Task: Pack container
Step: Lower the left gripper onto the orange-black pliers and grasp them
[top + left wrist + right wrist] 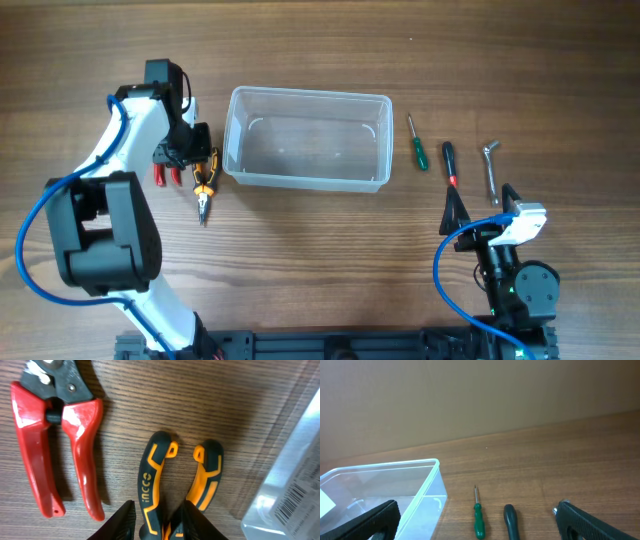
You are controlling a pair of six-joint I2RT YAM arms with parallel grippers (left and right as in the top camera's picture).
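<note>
The clear container (308, 138) is sitting in the upper middle of the overhead view on the wooden desk (320, 260). Its long axis is running left to right across the frame and its open mouth is facing up at the camera. Just left of it, orange-and-black pliers (205, 185) are lying with their nose pointing toward the bottom of the frame. Red-handled pliers (165, 175) are lying beside them, further left.

The left wrist view is showing what the arm is hiding from above. The left pincer (159, 512) is standing narrow, with one dark finger on each side of the left handle of the orange-and-black pliers. I cannot tell whether the pads are actually pressing on it. This view is also catching a barcode label on the container's wall at the right edge.

The right pincer (483, 205) is gaping wide in the lower right of the overhead view, holding nothing. A green screwdriver (417, 150), a black-and-red screwdriver (450, 165) and a bent metal key (491, 168) are lying right of the container. The right wrist view is taking in the container's end wall and rim at lower left. It is showing the two screwdrivers and part of the metal key, with a plain brown wall behind the desk.
</note>
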